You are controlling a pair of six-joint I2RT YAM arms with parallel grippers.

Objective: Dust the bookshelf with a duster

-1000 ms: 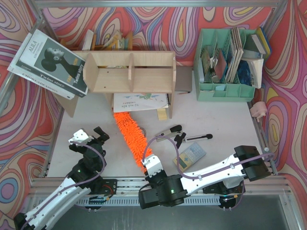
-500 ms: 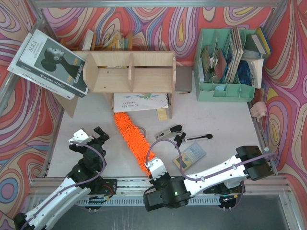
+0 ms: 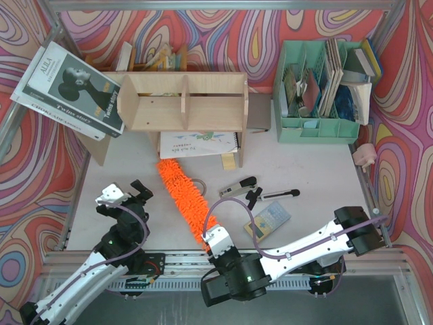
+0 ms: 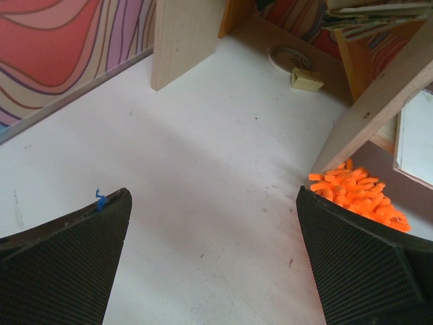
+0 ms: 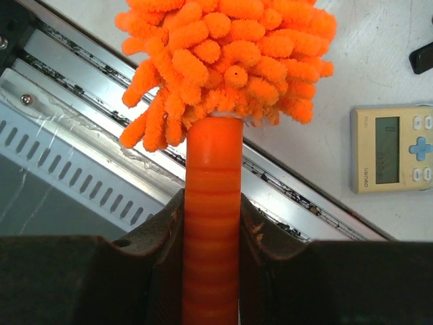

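Observation:
The orange fluffy duster point(image 3: 181, 193) is held slantwise over the table, its far tip next to the lower front of the plywood bookshelf point(image 3: 183, 101). My right gripper point(image 3: 215, 240) is shut on the duster's ribbed orange handle point(image 5: 212, 223), the shaggy head point(image 5: 226, 61) just beyond the jaws. My left gripper point(image 3: 125, 196) hovers open over bare table at the near left, nothing between its fingers point(image 4: 64, 261). In the left wrist view the duster's tip point(image 4: 358, 203) shows beside the right finger, under a bookshelf panel point(image 4: 379, 101).
A notebook point(image 3: 198, 143) lies under the bookshelf. A mint-green file organizer point(image 3: 321, 91) stands back right, a large book point(image 3: 71, 88) leans back left. A stapler point(image 3: 237, 186), a black tool point(image 3: 274, 195) and a calculator point(image 3: 268, 218) lie right of the duster. A metal rail point(image 5: 81, 88) runs along the near edge.
The right gripper has drawn back slightly toward the near edge with the duster; the duster's far tip has shifted a little left. The left arm has stayed put.

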